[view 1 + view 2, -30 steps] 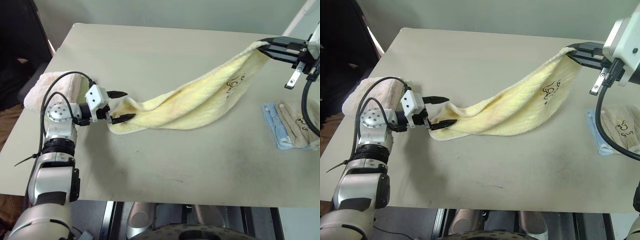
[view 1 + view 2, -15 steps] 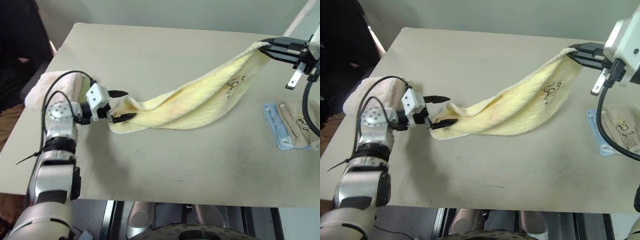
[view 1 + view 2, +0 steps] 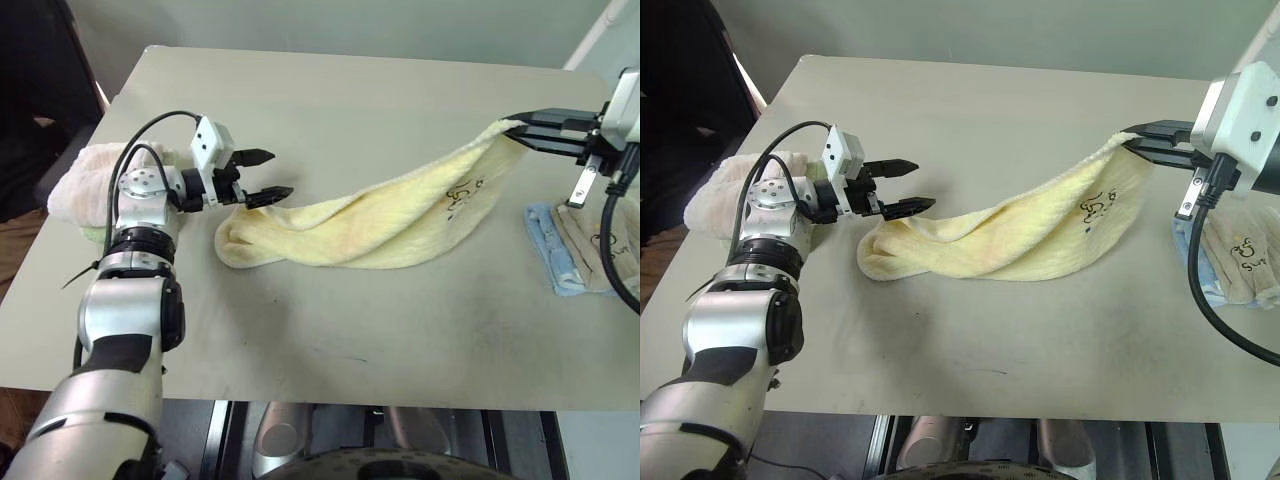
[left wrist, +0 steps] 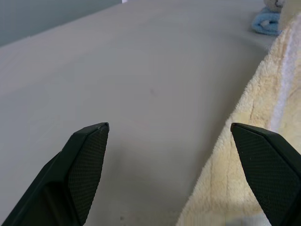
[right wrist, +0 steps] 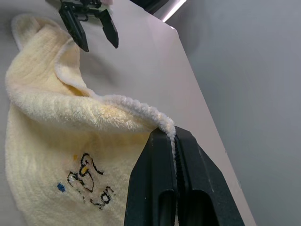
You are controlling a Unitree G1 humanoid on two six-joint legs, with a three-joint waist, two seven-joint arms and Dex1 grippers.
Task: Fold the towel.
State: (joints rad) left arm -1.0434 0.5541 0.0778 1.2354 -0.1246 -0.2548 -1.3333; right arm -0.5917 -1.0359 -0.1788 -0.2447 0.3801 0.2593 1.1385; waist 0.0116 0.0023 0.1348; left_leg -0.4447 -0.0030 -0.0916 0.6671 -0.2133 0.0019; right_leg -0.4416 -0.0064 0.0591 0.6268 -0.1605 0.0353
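Note:
The pale-yellow towel (image 3: 380, 215) stretches across the table (image 3: 330, 90), its left end bunched flat on the top and its right corner lifted off it. My right gripper (image 3: 510, 137) is shut on that raised corner (image 5: 162, 123), with the dark embroidered mark (image 3: 1097, 207) hanging just below. My left gripper (image 3: 278, 174) hovers open above the towel's left end, holding nothing. One of its fingertips (image 4: 263, 155) is over the towel's edge, the other over bare table. The right wrist view looks down the towel at the left gripper (image 5: 89, 26).
A folded pink-and-green towel stack (image 3: 75, 185) lies at the table's left edge behind my left arm. A small blue cloth (image 3: 553, 250) and a beige one (image 3: 598, 240) lie by the right edge under my right arm. A cable (image 3: 1215, 300) hangs from that wrist.
My left gripper has risen and shifted right, from around the towel's left end to above it, still open. The right gripper has sunk slightly with the corner, and the towel sags lower.

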